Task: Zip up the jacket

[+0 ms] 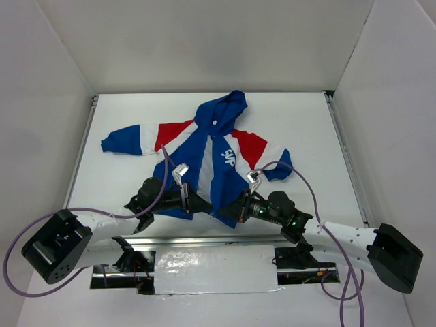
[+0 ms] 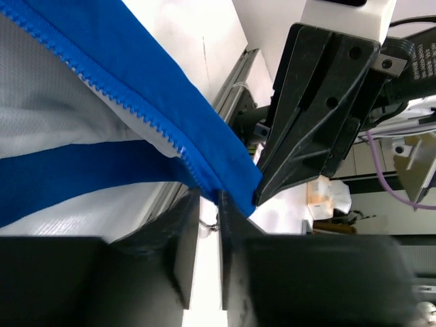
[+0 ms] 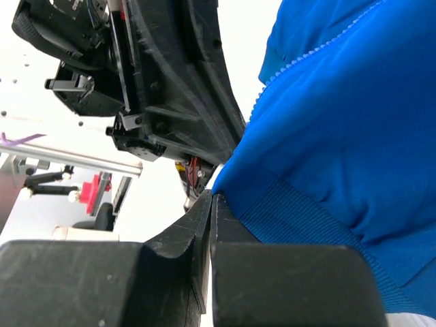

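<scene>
The jacket (image 1: 211, 146) lies flat on the white table, hood at the far end, its front open along the zipper. Both grippers meet at its near hem. My left gripper (image 1: 202, 204) is closed to a narrow gap on the blue hem corner beside the zipper teeth (image 2: 146, 116), in the left wrist view (image 2: 210, 204). A small metal piece shows in that gap. My right gripper (image 1: 227, 212) is shut on the corner of the same panel's ribbed hem (image 3: 320, 225), in the right wrist view (image 3: 212, 197). The two grippers nearly touch.
A metal rail (image 1: 204, 240) runs along the table's near edge, with a shiny sheet (image 1: 214, 269) in front of it. White walls close the table on three sides. Purple cables (image 1: 303, 178) loop from both arms.
</scene>
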`<action>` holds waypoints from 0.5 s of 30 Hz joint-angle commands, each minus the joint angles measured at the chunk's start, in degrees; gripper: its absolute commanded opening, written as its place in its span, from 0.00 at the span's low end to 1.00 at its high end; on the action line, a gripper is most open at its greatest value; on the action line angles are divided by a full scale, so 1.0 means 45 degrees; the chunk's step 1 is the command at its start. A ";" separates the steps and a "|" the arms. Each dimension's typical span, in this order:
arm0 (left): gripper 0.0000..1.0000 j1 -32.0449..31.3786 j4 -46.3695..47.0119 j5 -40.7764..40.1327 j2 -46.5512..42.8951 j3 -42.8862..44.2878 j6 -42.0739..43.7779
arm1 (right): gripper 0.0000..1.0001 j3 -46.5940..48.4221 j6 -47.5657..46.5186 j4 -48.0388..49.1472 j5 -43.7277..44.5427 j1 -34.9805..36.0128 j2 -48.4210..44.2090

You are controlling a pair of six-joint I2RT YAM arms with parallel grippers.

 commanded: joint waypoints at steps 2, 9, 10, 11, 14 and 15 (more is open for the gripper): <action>0.14 -0.0182 0.2194 -0.0006 0.0462 0.0434 -0.0105 | 0.00 -0.0181 -0.0082 0.0333 -0.0454 -0.0073 0.0049; 0.00 -0.0436 0.2567 -0.0005 0.0600 0.0571 -0.0008 | 0.12 -0.0123 -0.0062 0.0099 -0.0454 -0.0073 -0.0048; 0.00 -0.0455 0.2567 -0.0044 0.0561 0.0590 0.0012 | 0.14 -0.0123 -0.0081 0.0060 -0.0396 -0.0092 -0.0048; 0.00 -0.0514 0.2586 -0.0045 0.0561 0.0571 0.0012 | 0.16 -0.0123 -0.0081 -0.0018 -0.0338 -0.0092 -0.0068; 0.00 -0.0611 0.2723 -0.0064 0.0619 0.0552 -0.0027 | 0.22 -0.0220 -0.0043 0.0039 -0.0259 -0.0092 -0.0087; 0.00 -0.0631 0.2781 -0.0084 0.0658 0.0532 -0.0066 | 0.27 -0.0259 -0.0023 0.0078 -0.0240 -0.0092 -0.0087</action>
